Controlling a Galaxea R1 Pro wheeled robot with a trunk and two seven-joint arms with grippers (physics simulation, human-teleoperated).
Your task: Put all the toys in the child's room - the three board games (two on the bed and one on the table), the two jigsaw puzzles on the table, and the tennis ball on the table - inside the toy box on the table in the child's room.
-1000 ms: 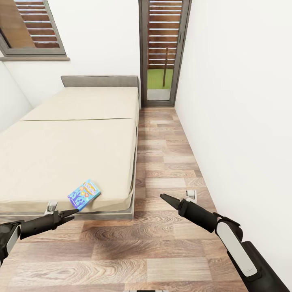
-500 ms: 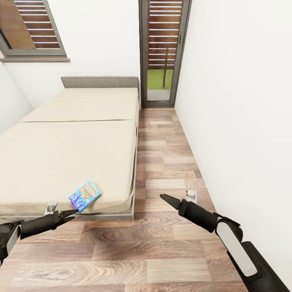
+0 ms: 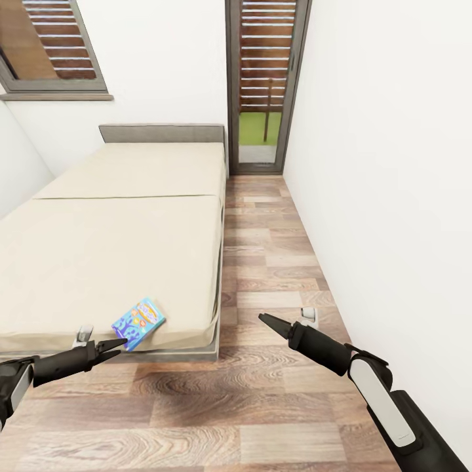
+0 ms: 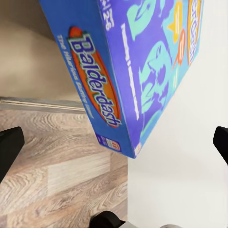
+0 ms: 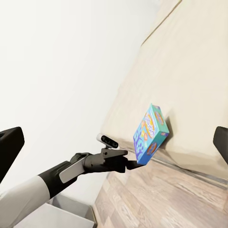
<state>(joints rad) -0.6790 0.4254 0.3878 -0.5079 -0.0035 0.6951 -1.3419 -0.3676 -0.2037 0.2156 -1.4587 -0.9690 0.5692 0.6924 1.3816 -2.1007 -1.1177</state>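
Head view: blue board game (image 3: 138, 323) lay flat near foot corner of bed (image 3: 118, 242), close to edge. Left gripper (image 3: 117, 345) hovered just in front of it, jaws looked open; right gripper (image 3: 267, 320) over wood-plank floor (image 3: 262, 393), well apart from box, jaw state could not be told. Left wrist view alone gave box lettering, "Balderdash" on glossy side panel. Right wrist view showed left arm's tip at box's near corner. Mattress beige, smooth, matte.
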